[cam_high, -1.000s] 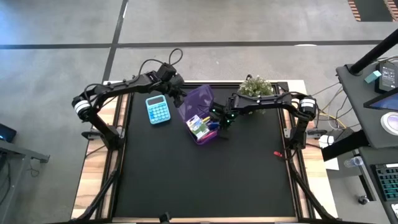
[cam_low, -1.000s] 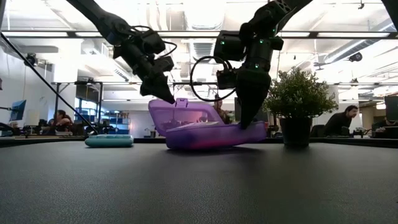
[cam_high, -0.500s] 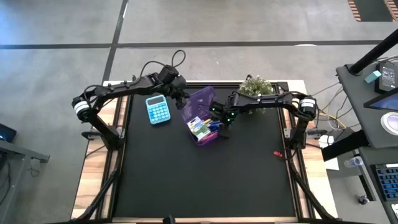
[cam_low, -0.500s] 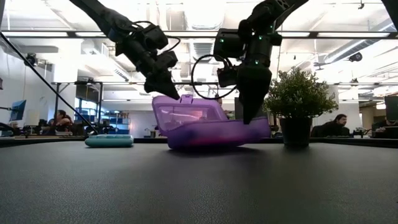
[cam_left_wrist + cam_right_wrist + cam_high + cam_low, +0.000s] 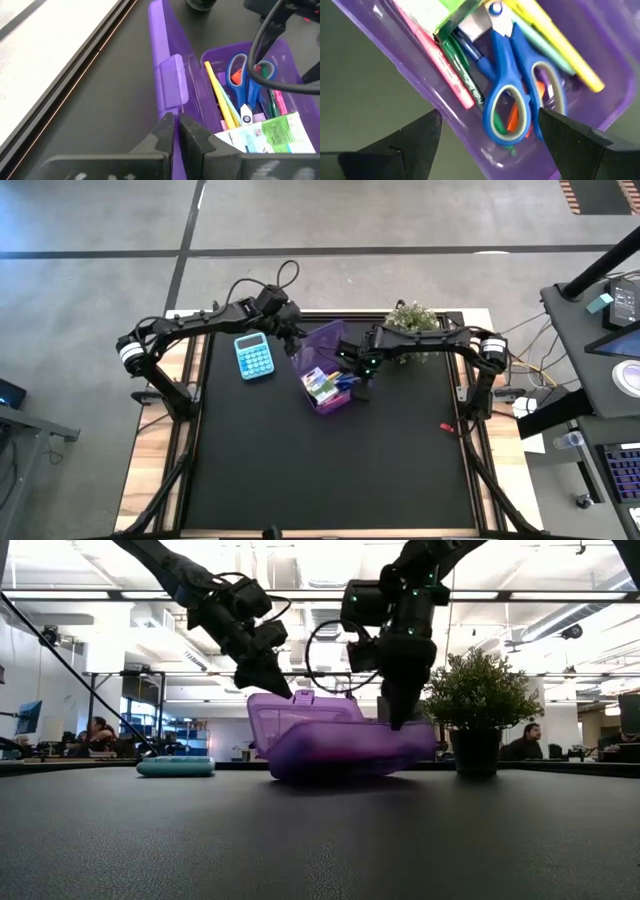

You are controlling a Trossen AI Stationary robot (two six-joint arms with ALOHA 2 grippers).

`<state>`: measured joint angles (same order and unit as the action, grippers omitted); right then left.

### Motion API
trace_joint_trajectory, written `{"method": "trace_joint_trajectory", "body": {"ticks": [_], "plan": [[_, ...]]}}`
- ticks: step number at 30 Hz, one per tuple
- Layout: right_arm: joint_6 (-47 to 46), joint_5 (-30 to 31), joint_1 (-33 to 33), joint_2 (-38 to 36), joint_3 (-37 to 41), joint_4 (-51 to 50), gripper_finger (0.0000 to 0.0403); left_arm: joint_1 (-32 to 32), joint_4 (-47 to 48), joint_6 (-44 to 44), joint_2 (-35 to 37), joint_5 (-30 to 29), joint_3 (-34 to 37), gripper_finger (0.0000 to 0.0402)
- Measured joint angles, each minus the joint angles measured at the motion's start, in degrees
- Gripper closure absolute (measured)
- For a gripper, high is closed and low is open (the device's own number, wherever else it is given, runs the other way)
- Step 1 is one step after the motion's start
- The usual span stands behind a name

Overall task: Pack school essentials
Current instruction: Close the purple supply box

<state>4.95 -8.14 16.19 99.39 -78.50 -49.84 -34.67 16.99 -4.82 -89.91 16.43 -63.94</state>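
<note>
A clear purple pencil box [image 5: 328, 395] stands at the far middle of the black mat, its hinged lid [image 5: 300, 715] open and leaning back away from it. Inside lie blue-handled scissors [image 5: 510, 75], a yellow pen [image 5: 220, 97], pink [image 5: 445, 65] and green [image 5: 465, 75] pens, and a green-and-white packet [image 5: 270, 132]. My left gripper [image 5: 173, 131] is shut on the lid. My right gripper [image 5: 490, 117] hangs open just over the box's right end, above the scissors' handles, and touches nothing that I can see. My left gripper pinches the lid's free edge [image 5: 170, 112] between its two fingers, right beside the latch tab [image 5: 172, 87]. The fingers slant down from the table's far left. The lid stands tilted on its hinge above the box, which rests on the mat.
A teal calculator [image 5: 254, 356] lies left of the box. A leafy potted plant [image 5: 412, 318] stands close behind the right arm at the far edge. A small red thing [image 5: 447, 427] lies toward the right. The near half of the mat holds nothing else.
My left gripper has kept the lid open, moving slightly toward the table's right. My right gripper has risen from inside the box's right end to its rim.
</note>
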Motion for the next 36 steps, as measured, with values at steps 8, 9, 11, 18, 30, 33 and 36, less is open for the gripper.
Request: {"method": "trace_joint_trajectory", "body": {"ticks": [8,9,11,18,30,33,36], "plan": [[-0.4,-7.8,0.1,-0.8,0.3,-2.1,0.0075,0.1,0.4,0.0,0.0,0.3,-0.1,0.0401],[0.6,-8.0,-0.1,-0.8,0.3,-2.3,0.0074,0.1,0.4,0.0,0.0,0.3,-0.1,0.0401],[3.5,-8.4,-0.5,-0.8,0.3,-2.6,0.0073,0.1,0.3,0.0,0.0,0.2,-0.1,0.0401],[10.7,-8.3,-1.3,-2.2,-0.6,-4.5,0.0075,0.5,0.0,0.0,0.0,-0.4,-0.1,0.0401],[9.8,12.3,4.7,-10.3,-7.8,0.8,0.0075,4.4,0.0,-0.1,0.0,-0.5,-1.8,0.0401],[7.8,16.3,7.4,-10.0,-8.4,3.5,0.0075,5.9,-0.1,-0.1,0.1,-0.5,-3.1,0.0401],[4.5,17.3,10.2,-9.8,-8.5,7.0,0.0075,7.3,-0.1,-0.1,0.1,-0.5,-4.1,0.0401]]}}
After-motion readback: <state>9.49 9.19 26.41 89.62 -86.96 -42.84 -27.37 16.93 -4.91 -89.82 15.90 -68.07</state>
